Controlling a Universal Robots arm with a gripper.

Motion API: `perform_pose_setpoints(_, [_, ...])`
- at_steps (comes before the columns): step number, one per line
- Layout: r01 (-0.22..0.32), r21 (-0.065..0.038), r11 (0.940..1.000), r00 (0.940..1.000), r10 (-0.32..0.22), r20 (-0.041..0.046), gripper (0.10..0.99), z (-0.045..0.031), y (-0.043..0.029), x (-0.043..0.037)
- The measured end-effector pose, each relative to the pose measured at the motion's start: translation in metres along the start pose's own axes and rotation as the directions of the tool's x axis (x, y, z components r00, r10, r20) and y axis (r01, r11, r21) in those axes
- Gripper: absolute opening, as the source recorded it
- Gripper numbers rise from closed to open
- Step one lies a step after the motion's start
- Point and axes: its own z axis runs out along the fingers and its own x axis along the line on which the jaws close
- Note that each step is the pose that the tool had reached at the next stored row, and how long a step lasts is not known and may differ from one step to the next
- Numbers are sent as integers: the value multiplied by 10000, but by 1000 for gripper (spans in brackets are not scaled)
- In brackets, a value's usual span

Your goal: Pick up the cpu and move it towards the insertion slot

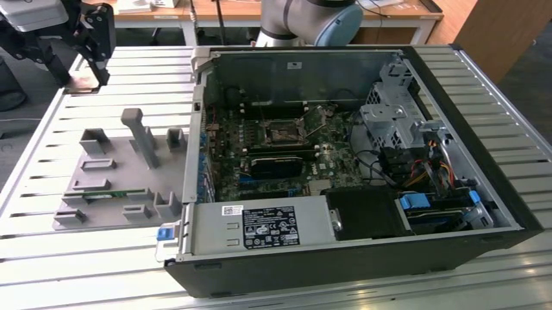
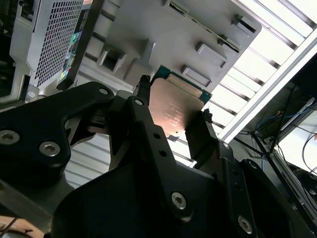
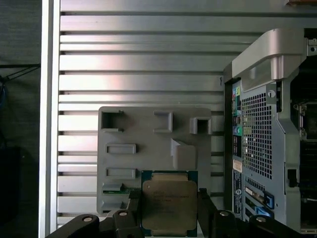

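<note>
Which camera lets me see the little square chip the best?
The first wrist view: the cpu faces the camera flat-on, nearly its whole top showing, held in the gripper. The second wrist view shows it tilted, partly behind the gripper. The exterior view shows just a small pale patch at the gripper.

Slatted metal counter carries an open computer case lying on its side. Inside it: labelled power supply nearest the exterior camera, silver drive cage toward the exterior view's right, black card mid-board. Just beside the case, on the exterior view's left: grey fixture plate, green memory stick lying on it, one tall post upright.
</note>
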Motion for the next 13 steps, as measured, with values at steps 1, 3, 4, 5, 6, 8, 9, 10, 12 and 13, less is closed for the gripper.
perform_pose_setpoints(1, [0,1,10000,10000,0,-1,537,0,0,-9])
perform_pose_setpoints(3, [0,0,10000,10000,0,0,537,0,0,-27])
perform_pose_setpoints(4, [-1,0,10000,10000,1,-1,537,0,1,-34])
perform_pose_setpoints(5, [0,0,10000,10000,0,0,537,0,1,-42])
perform_pose_setpoints(6, [0,0,10000,10000,0,0,537,0,1,-50])
perform_pose_setpoints(8, [0,0,10000,10000,0,0,537,1,1,-69])
perform_pose_setpoints(9, [0,0,10000,10000,0,-1,537,0,1,-79])
perform_pose_setpoints(10, [0,0,10000,10000,0,0,537,1,1,-89])
perform_pose_setpoints(12, [-1,0,10000,10000,1,0,537,1,2,-111])
perform_pose_setpoints(13, [0,0,10000,10000,0,0,537,1,2,-123])
